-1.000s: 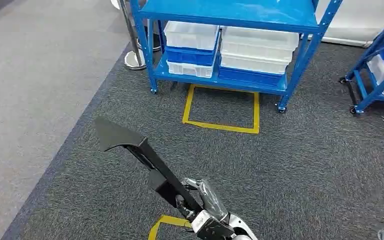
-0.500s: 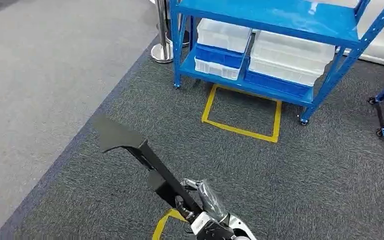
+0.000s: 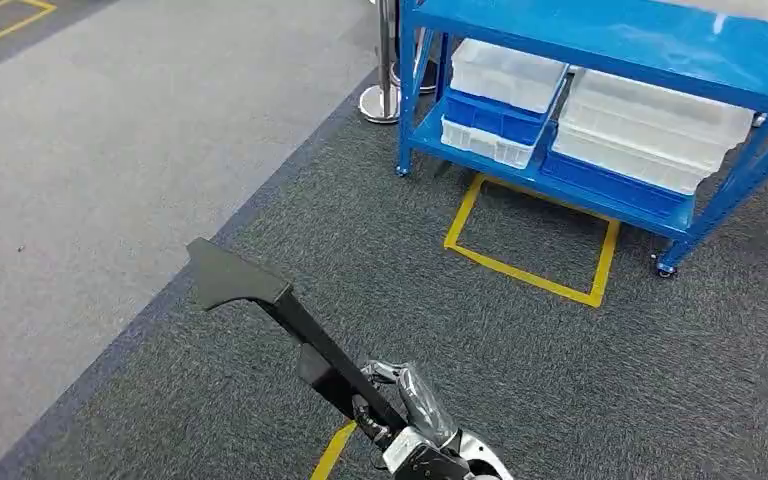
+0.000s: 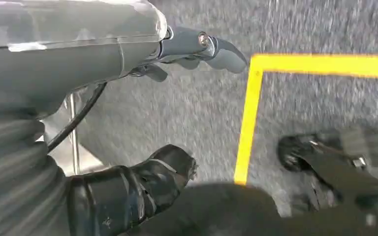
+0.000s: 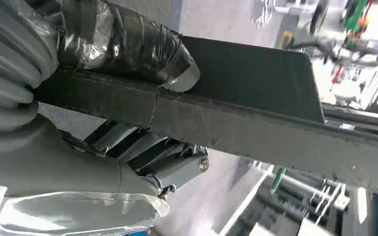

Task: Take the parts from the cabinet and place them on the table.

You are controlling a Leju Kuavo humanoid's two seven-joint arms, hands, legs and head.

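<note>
The right hand point(image 3: 412, 412) grips one long black part point(image 3: 260, 300), fingers wrapped around it. The left hand point(image 4: 78, 113) hangs with fingers apart, holding nothing. About six bins sit on the blue cabinet point(image 3: 600, 40).

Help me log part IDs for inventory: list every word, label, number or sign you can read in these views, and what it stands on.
None can be read.
Black part held by the right hand: no label showing.
White bins on the blue cabinet: no legible labels.
Yellow tape on the carpet: plain outline, no text.
Background of the right wrist view: too blurred to read.
</note>
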